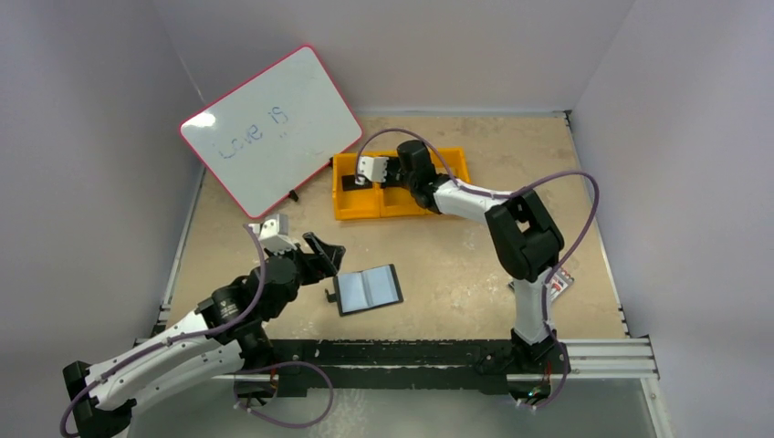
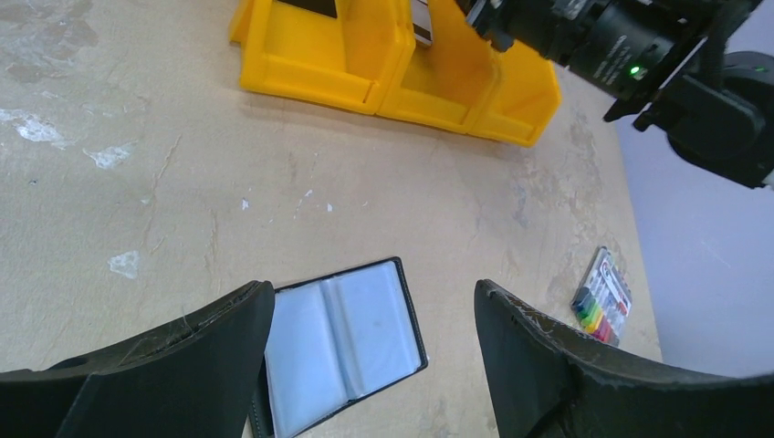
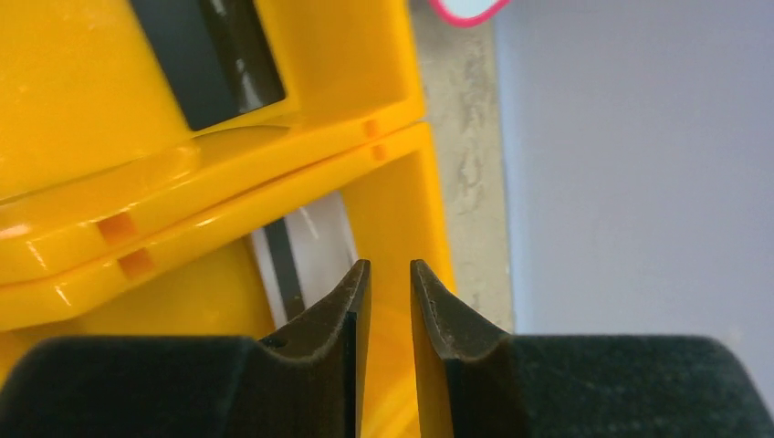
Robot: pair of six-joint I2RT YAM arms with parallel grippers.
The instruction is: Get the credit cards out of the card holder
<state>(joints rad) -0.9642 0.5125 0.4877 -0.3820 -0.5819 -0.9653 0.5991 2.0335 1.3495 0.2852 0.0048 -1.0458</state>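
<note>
Right fingers (image 3: 354, 315) barely parted at the tray, left fingers (image 2: 214, 338) spread wide above the open card holder.

The right fingers show a narrow gap with nothing between them, their tips just above an orange-yellow tray (image 1: 357, 213) at the back of the worktop (image 1: 456, 260). A pale card (image 3: 310, 246) with a dark stripe stands just below the tips in one compartment, and a black card (image 3: 208, 57) lies in the neighbouring one. The left fingers grip nothing and hang over the card holder (image 2: 345, 339), which lies opened flat near the front of the worktop with its clear sleeves facing up. A pack of markers (image 2: 604, 297) lies off to the right. A pink-edged whiteboard (image 1: 271, 128) leans at the back left.
</note>
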